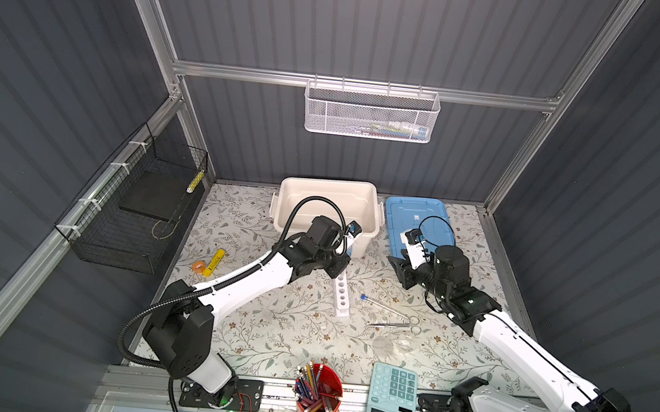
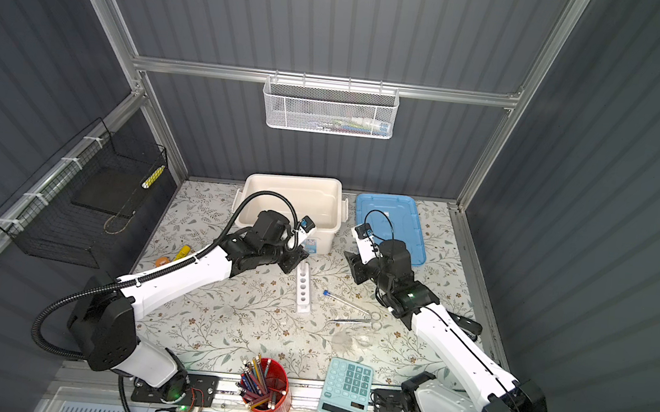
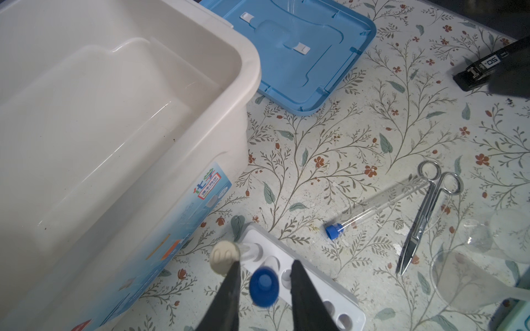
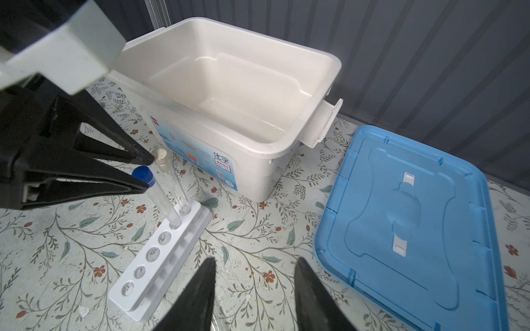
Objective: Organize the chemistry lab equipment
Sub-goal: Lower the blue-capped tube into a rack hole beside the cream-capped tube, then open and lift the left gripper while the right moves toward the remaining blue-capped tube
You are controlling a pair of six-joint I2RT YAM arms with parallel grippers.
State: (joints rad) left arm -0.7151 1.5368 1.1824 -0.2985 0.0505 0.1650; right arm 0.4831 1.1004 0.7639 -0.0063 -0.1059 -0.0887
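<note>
A stoppered tube (image 4: 177, 186) and a blue-capped tube (image 4: 159, 199) stand in the rack (image 4: 147, 262), the left hand (image 3: 266, 263) released around the latter's cap. Right hand (image 4: 255, 260) hangs empty, unclenched. Left to do: other blue-capped tube (image 1: 384, 307), scissors (image 1: 391, 325) and glass dishes (image 1: 384, 344) lying right of the rack.
</note>
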